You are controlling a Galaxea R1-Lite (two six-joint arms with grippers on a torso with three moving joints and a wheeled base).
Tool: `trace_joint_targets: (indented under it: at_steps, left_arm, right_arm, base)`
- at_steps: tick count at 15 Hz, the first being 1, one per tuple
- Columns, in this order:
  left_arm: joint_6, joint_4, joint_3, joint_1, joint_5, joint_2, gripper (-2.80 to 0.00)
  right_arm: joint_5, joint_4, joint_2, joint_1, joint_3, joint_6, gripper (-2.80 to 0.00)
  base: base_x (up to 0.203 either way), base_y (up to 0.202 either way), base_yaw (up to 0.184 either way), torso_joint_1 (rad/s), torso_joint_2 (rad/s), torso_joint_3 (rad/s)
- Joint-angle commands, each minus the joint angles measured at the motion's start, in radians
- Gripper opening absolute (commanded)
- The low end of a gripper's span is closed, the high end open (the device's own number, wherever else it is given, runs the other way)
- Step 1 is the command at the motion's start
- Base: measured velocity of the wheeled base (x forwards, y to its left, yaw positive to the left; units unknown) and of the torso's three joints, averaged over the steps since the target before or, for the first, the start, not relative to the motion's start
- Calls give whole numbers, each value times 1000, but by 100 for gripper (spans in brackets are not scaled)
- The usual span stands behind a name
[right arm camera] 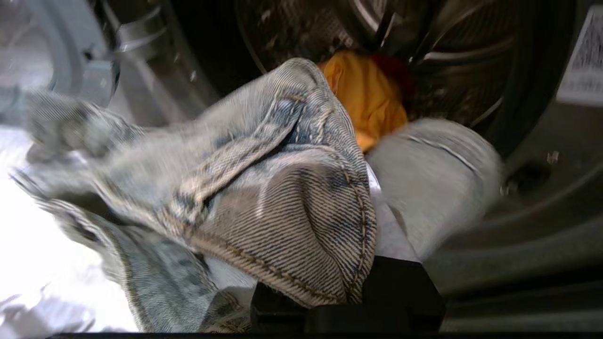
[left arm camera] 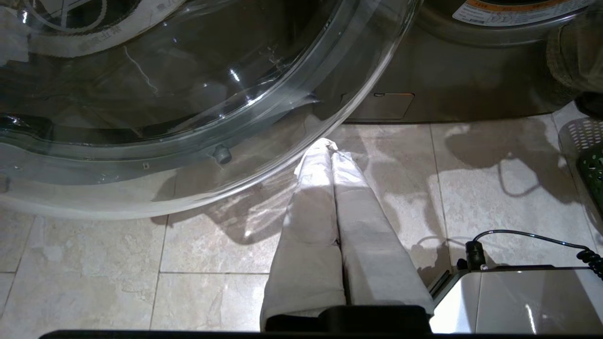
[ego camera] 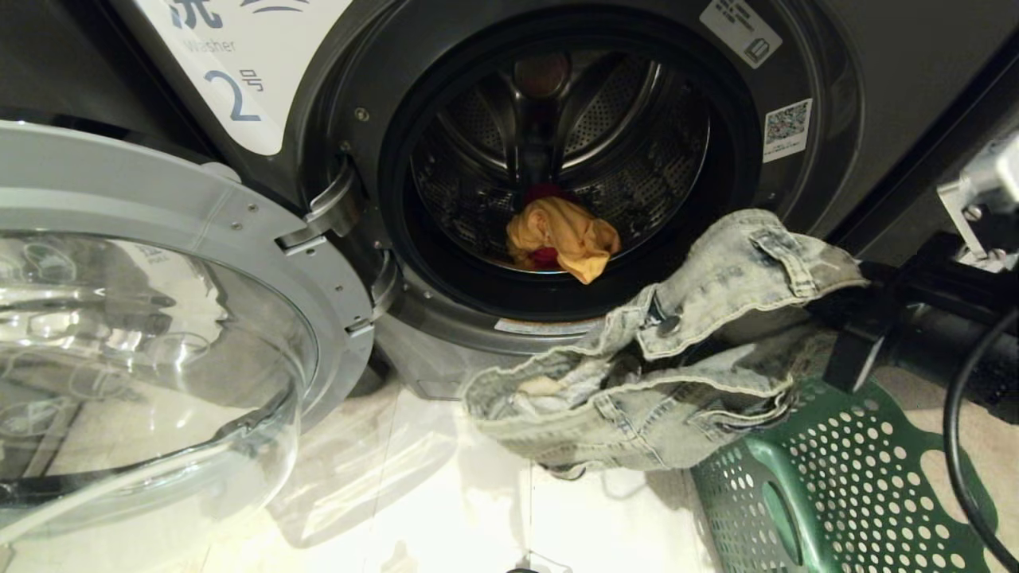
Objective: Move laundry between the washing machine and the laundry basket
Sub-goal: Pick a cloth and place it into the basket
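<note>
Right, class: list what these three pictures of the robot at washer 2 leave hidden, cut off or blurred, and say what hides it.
- Right gripper: fingertips buried under the denim garment in the right wrist view.
- Red garment: mostly covered by the yellow-orange garment in the drum, head view.
- Laundry basket: its inside is hidden by the denim and cut by the frame edge.
- Denim's far end: motion-blurred in the right wrist view.
</note>
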Motion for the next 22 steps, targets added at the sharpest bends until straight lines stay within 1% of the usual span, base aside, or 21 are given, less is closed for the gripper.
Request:
trace_joint_targets:
  at_steps: [1,5,7,8,12,13,15,19,21,22]
  left_arm:
    - [0,0,0,0,0,2,-280]
    - [0,0,0,0,0,2,-280]
    - [0,0,0,0,0,2,-280]
    - [0,0,0,0,0,2,-280]
    - [0,0,0,0,0,2,-280]
    - [0,0,0,0,0,2,-280]
    - [0,0,0,0,0,2,-280]
    - [0,0,0,0,0,2,-280]
    - [0,0,0,0,0,2,-280]
    - [0,0,0,0,0,2,-280]
  right_arm:
    - [-6,-90,140,6,-46,-3,-280]
    - [-45,-402,390,-4,-70,-3,-280]
    - [-60,-528,521,-27,-136,-4,-280]
    - [-67,-559,582,-40,-190,-9,-280]
    - [-103,-622,792,-85,-510,-38,-280]
    - [-108,-637,846,-92,-588,-49,-280]
    - [-111,-683,929,-101,-694,-93,-280]
    - [-104,-771,1041,-86,-932,-165,-280]
    - [-102,-850,1101,-69,-1019,-182,-280]
    - [-100,-869,1129,-60,-1071,-188,-280]
  base:
    - [0,0,0,0,0,0]
    - [0,0,0,0,0,0]
    - [0,0,0,0,0,0]
    - [0,0,0,0,0,0]
    - [0,0,0,0,0,0]
    - [0,0,0,0,0,0]
    - [0,0,0,0,0,0]
    - [0,0,0,0,0,0]
    - [0,0,0,0,0,0]
    - [0,0,0,0,0,0]
